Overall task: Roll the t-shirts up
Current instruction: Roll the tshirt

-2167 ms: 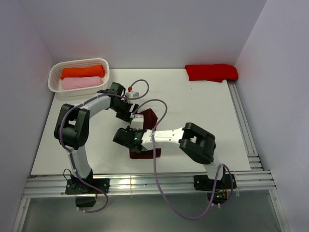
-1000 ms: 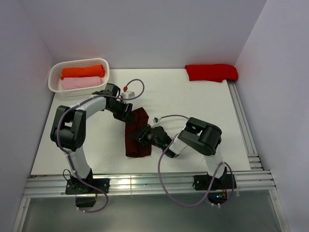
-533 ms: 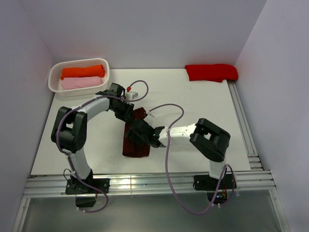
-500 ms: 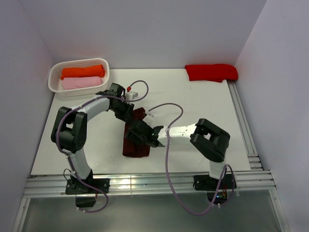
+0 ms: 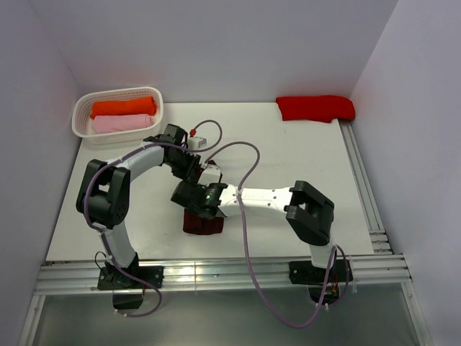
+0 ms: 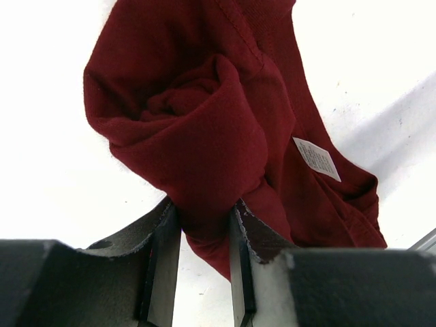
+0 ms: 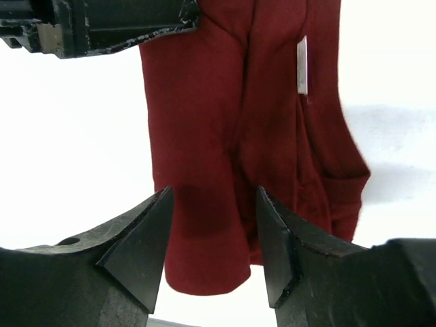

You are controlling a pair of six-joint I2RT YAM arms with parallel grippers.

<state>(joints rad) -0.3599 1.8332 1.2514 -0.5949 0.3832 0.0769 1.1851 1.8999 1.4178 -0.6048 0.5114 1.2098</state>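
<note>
Stretching near-to-far, the maroon t-shirt (image 5: 203, 225) has its rolled end farthest away.

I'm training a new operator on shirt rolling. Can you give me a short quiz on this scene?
1. True or false: the left gripper pinches the maroon shirt.
2. What lies in the basket? A) two towels B) orange shirt and pink shirt C) nothing
3. Fill in: the right gripper hangs ____ over the maroon shirt.

Key: 1 true; 2 B; 3 open.
</note>
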